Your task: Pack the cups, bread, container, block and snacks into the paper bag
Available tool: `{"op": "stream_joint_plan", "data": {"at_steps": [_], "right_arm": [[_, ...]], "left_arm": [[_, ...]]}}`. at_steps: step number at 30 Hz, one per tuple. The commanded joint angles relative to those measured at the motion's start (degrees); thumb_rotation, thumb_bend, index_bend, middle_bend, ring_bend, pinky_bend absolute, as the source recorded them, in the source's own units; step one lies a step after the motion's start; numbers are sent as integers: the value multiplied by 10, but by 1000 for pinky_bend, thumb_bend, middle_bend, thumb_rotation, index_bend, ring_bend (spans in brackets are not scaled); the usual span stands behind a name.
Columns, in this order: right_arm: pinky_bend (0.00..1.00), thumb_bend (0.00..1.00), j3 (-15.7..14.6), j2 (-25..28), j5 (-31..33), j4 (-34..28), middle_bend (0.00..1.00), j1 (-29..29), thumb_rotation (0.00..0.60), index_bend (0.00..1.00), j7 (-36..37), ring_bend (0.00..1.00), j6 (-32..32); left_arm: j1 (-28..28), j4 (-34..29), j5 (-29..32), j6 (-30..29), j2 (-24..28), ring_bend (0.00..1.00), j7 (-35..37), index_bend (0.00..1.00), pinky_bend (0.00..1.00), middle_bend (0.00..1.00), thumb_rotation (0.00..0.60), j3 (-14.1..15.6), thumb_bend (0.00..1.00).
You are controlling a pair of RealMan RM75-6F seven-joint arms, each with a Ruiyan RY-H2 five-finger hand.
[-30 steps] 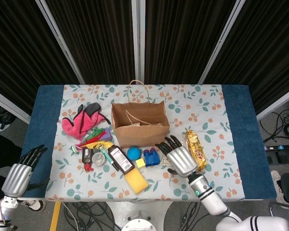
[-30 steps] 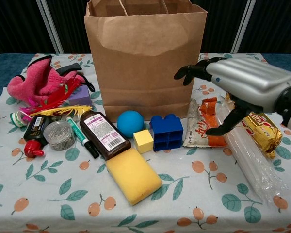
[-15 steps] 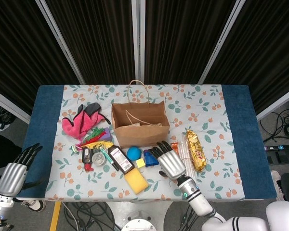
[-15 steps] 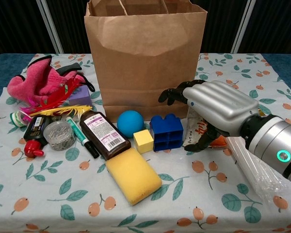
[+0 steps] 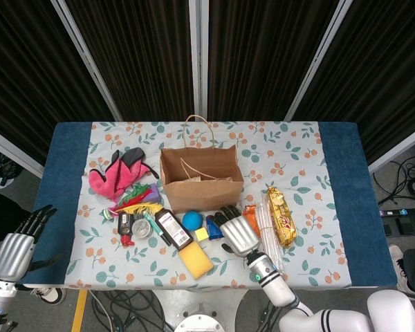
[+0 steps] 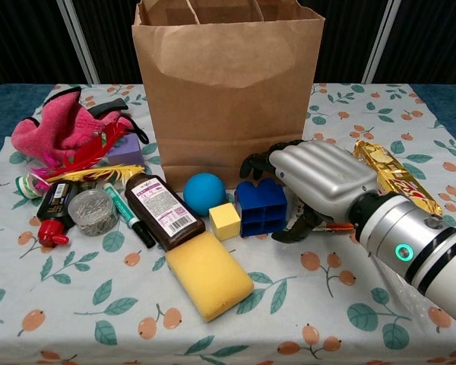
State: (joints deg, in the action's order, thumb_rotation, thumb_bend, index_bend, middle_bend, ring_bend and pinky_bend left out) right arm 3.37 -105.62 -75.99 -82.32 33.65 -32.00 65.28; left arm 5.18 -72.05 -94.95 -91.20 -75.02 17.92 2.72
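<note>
On the floral cloth, the right hand spreads over the blue block; bottle label unreadable.

A pink cloth, blue ball, brown bottle and yellow sponge lie on the table.

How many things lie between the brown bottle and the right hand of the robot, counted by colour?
Blue: 2, the ball and the block
Yellow: 1, the small cube
Total: 3
</note>
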Motion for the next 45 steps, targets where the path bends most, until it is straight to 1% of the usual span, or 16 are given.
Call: {"op": "stream_joint_plan", "data": {"at_steps": [1, 10, 16, 20, 25, 28, 31, 34, 36, 40, 43, 45], "right_arm": [[202, 88, 5, -10, 2, 13, 294, 2, 600, 280, -2, 189, -5], [311, 174, 7, -25, -5, 39, 392, 1, 600, 414, 2, 295, -5], [424, 220, 7, -29, -21, 47, 491, -2, 600, 552, 7, 400, 4], [491, 252, 5, -27, -34, 49, 544, -3, 600, 623, 16, 459, 10], [514, 256, 3, -20, -47, 40, 564, -7, 600, 646, 23, 476, 17], [514, 256, 1, -9, -58, 22, 564, -12, 600, 646, 23, 476, 28], [514, 256, -2, 9, -75, -7, 563, -17, 600, 646, 22, 476, 45], [514, 257, -4, 37, -98, -54, 563, -25, 600, 646, 19, 476, 69], [514, 259, -5, 63, -120, -98, 562, -31, 600, 646, 16, 476, 89], [514, 260, 2, 121, -166, -200, 562, -39, 600, 646, 11, 476, 127], [514, 260, 16, 171, -192, -302, 561, -45, 600, 646, 10, 476, 148], [515, 260, 25, 197, -207, -353, 561, -50, 600, 646, 8, 476, 159]], "left_arm": [[-1, 2, 1, 0, 0, 134, 2, 136, 242, 175, 600, 0, 194], [-2, 6, 4, 3, -1, 134, 6, 136, 242, 175, 600, -1, 193], [-2, 6, 2, 2, -1, 134, 6, 136, 242, 175, 600, -1, 194], [-2, 5, 2, 2, -1, 134, 5, 136, 242, 175, 600, 0, 193], [-2, 2, 0, 1, -1, 134, 3, 136, 241, 175, 600, 0, 194], [-2, 0, -1, 1, -1, 134, 2, 136, 242, 175, 600, 0, 193], [-2, -2, -2, 1, 0, 134, 1, 136, 241, 175, 600, 0, 194], [-2, -3, -3, 1, 1, 134, 0, 136, 241, 175, 600, 2, 194], [-2, -5, -4, 0, 2, 134, -2, 136, 242, 175, 600, 2, 194], [-1, -9, -7, 0, 3, 134, -6, 136, 241, 175, 600, 3, 194], [1, -15, -10, 2, 4, 134, -12, 136, 242, 175, 600, 3, 194], [2, -17, -11, 2, 4, 134, -16, 136, 242, 175, 600, 3, 194]]}}
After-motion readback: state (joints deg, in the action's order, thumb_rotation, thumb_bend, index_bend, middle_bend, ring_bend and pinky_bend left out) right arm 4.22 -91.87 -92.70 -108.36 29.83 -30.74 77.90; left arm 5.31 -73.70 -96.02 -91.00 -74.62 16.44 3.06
